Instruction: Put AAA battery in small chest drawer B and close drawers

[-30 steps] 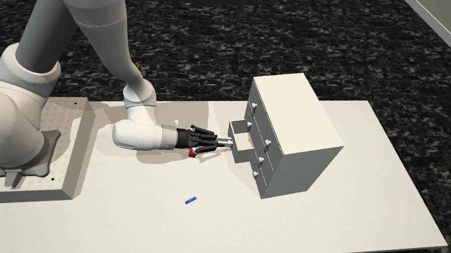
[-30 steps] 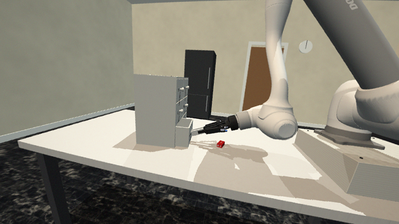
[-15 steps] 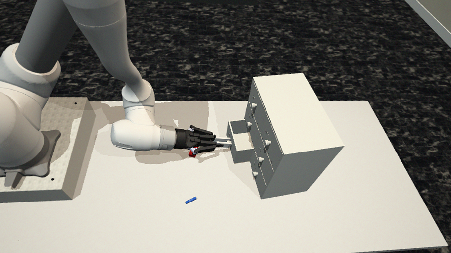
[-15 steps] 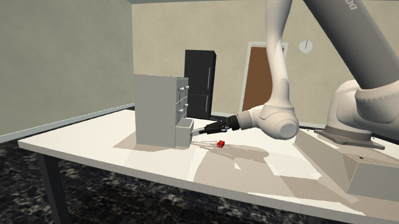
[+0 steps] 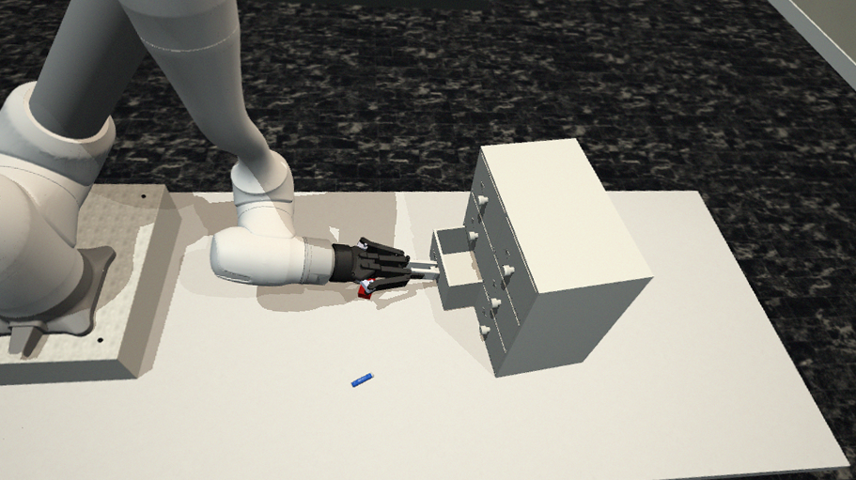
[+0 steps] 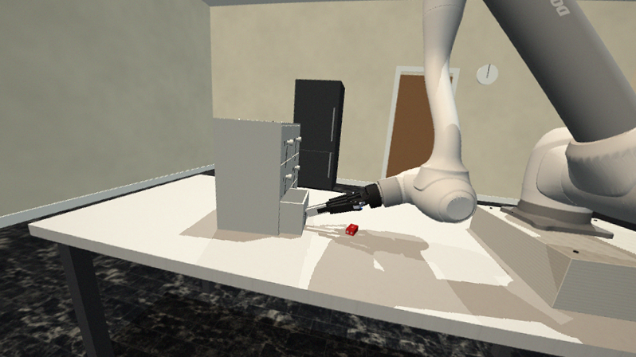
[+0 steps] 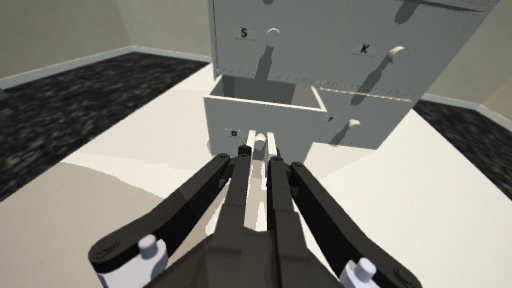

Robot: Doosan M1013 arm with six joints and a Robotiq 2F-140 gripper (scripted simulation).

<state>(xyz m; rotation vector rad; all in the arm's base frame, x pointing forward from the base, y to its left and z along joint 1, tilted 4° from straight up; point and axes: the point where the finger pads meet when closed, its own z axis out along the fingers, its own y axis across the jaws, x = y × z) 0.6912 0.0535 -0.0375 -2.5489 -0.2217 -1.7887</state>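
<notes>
Seen nearest in the top view, at 7 o'clock from the pincer (image 5: pixel 425 270) (image 6: pixel 310 212) (image 7: pixel 260 137) and well apart from it, on the table (image 5: pixel 471 437) (image 6: pixel 138 228) (image 7: pixel 390 200): the AAA battery (image 5: pixel 362 379), slim, blue, lying on its side, pale tip toward 2 o'clock. Farther back, toward 12 o'clock from the battery, a small red block (image 5: pixel 362 292) (image 6: pixel 351 229). Clenched around the round knob (image 7: pixel 260 139) of drawer B (image 5: pixel 461 298) (image 6: pixel 293 219) (image 7: pixel 280 120), the pincer. Beyond, at 3 o'clock, the pale grey chest (image 5: pixel 567 214) (image 6: pixel 251 177) (image 7: pixel 295 45), pictured upright with drawer B partly out.
</notes>
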